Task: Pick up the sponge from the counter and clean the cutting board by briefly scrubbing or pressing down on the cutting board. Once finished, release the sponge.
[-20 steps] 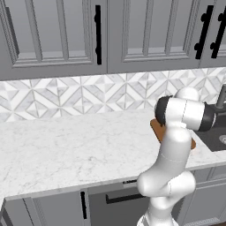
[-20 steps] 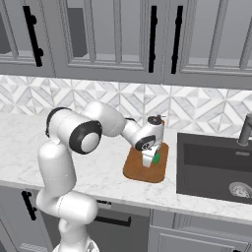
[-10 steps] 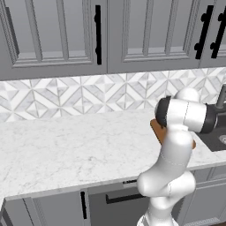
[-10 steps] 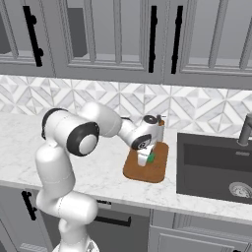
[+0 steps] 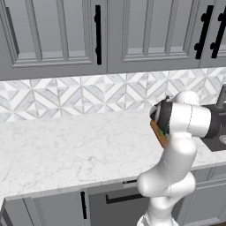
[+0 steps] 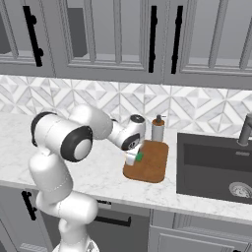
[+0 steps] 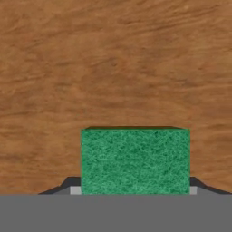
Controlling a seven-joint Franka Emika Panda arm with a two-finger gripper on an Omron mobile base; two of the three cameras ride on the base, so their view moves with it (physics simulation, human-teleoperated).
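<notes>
The jaws are clamped on the sponge (image 7: 135, 161) (green face toward the camera), gripper (image 6: 132, 158) low over the cutting board's (image 6: 153, 162) left part; the board lies on the counter (image 6: 103, 172) beside the sink (image 6: 211, 165); press straight down, keep strokes short and inside the wood, then let go.

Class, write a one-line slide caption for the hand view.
Gripper holds the green sponge over the wooden cutting board.

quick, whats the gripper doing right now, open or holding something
Gripper: shut on the sponge, held low over the cutting board.
</notes>
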